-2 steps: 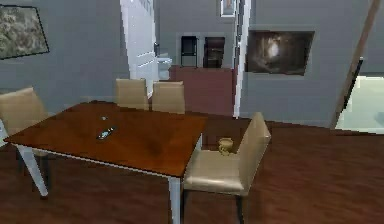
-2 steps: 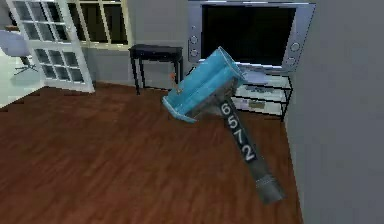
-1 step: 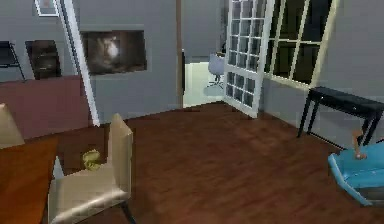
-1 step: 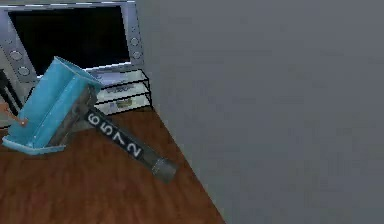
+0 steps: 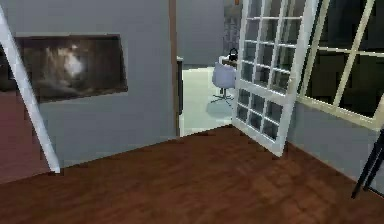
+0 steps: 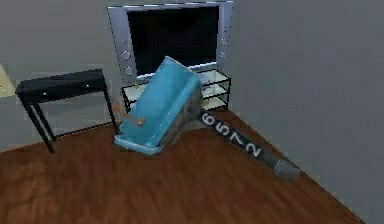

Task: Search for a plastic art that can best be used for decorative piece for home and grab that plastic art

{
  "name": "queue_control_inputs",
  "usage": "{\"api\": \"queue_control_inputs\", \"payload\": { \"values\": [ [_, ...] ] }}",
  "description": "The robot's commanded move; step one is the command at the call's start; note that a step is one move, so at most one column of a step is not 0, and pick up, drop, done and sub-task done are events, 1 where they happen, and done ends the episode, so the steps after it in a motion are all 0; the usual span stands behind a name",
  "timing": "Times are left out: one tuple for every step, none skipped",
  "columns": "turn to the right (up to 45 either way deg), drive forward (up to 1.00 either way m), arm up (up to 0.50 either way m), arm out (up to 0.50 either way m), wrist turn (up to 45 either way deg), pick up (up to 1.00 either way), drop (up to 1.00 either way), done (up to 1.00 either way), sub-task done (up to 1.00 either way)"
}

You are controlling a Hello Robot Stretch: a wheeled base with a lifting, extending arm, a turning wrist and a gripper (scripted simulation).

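A framed dark picture (image 5: 72,66) hangs on the grey wall at the forward view's left. In the arm side view a blue, box-like thing is at the end of my arm, in front of a low TV stand (image 6: 215,90), which carries a large flat screen (image 6: 172,38). A long dark bar with white digits (image 6: 245,145), my own arm, reaches out above the wooden floor to the right of the blue thing.
An open doorway (image 5: 205,90) leads to a pale room with a white swivel chair (image 5: 224,80). A white glazed door (image 5: 265,70) stands ajar beside it, and a large window (image 5: 345,55) lies to its right. A black side table (image 6: 65,88) stands by the wall. A thin dark leg (image 5: 368,170) rises at the right edge.
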Motion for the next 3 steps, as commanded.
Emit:
{"api": "queue_control_inputs", "payload": {
  "values": [
    [0.0,1.0,0.0,0.0,0.0,0.0,0.0,0.0,0.0],
    [3.0,0.0,0.0,0.0,0.0,0.0,0.0,0.0,0.0],
    [3.0,0.0,0.0,0.0,0.0,0.0,0.0,0.0,0.0]
  ]
}}
